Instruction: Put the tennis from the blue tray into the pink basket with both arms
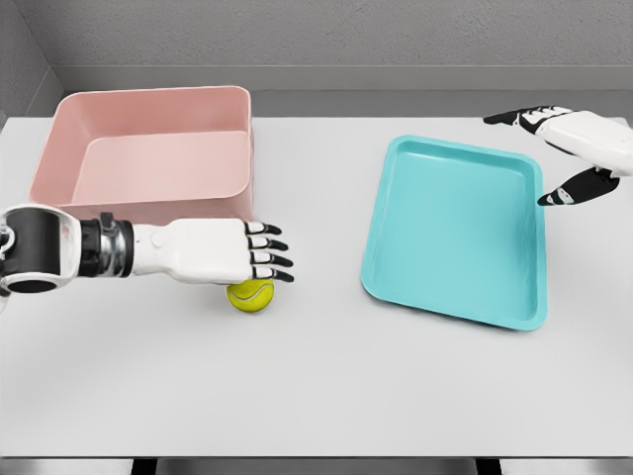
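The tennis ball [251,295] lies on the white table [326,386], just in front of the pink basket [148,148] and well apart from the blue tray [457,230]. The left hand [213,251] hovers flat over the ball, fingers [269,259] extended and slightly spread, grasping nothing; whether the palm touches the ball is hard to tell from this angle. The right hand [574,148] hangs above the tray's far right corner, fingers loosely spread, thumb apart, holding nothing.
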You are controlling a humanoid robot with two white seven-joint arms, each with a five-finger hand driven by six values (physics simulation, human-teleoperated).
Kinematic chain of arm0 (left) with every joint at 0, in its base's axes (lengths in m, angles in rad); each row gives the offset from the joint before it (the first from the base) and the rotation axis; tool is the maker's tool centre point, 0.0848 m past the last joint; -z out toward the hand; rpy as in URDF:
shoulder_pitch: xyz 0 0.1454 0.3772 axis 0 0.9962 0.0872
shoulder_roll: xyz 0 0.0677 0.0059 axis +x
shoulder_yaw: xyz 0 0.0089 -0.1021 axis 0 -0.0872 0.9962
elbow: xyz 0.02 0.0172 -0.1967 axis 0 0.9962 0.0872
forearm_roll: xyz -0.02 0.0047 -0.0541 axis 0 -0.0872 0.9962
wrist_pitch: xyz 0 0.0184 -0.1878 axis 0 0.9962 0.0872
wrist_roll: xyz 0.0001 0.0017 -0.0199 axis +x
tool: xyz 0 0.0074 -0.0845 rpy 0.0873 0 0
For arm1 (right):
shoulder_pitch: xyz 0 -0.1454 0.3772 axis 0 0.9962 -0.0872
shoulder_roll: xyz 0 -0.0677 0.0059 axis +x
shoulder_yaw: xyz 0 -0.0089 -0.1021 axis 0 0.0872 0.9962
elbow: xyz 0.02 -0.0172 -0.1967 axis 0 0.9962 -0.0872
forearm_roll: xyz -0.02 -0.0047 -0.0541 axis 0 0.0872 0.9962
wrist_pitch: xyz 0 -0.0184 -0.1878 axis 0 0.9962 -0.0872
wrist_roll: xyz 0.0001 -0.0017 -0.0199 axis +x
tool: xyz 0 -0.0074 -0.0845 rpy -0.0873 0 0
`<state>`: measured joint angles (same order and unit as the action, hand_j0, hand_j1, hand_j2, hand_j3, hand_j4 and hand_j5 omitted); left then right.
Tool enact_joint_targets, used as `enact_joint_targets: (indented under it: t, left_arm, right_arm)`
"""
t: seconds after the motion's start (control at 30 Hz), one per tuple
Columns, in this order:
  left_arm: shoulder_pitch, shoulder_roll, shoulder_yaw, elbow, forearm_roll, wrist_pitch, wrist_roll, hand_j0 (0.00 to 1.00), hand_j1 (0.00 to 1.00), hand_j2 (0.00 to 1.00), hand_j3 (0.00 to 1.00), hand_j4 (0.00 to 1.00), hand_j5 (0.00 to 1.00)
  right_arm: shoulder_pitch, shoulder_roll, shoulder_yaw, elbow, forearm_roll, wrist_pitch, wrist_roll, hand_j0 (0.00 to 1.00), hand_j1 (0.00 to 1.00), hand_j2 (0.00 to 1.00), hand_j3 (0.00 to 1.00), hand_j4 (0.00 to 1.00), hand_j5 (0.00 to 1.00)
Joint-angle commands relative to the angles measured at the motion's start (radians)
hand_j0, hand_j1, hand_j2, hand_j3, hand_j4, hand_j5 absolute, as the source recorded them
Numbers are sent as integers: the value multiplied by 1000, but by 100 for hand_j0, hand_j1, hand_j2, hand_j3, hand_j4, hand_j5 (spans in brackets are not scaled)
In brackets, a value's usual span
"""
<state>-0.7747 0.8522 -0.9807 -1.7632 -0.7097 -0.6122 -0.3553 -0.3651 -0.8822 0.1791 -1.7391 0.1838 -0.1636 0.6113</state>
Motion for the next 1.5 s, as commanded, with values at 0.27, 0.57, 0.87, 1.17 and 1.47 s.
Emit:
enact_joint_targets:
  t: [0.27,0.57,0.87,1.17,1.47]
  left_arm:
    - [2,-18,-52,4,-50,1,-4,100,100,100,100,100,100]
    - [0,-18,-56,13,-54,1,-5,100,100,100,100,100,100]
    - [3,-19,-64,25,-70,1,-40,92,92,92,92,92,92]
    - [5,-13,-62,28,-100,1,-42,51,51,51,51,51,51]
    - [8,-16,-61,28,-96,1,-42,28,28,28,28,28,28]
  right_arm:
    - [0,3,0,9,-3,1,0,100,100,100,100,100,100]
    - [-2,5,-1,7,-3,1,0,100,100,100,100,100,100]
    - [-3,8,-1,7,-3,-1,0,100,100,100,100,100,100]
    - [-3,6,-1,9,-3,1,0,100,100,100,100,100,100]
    - [-5,2,-1,9,-1,1,0,100,100,100,100,100,100]
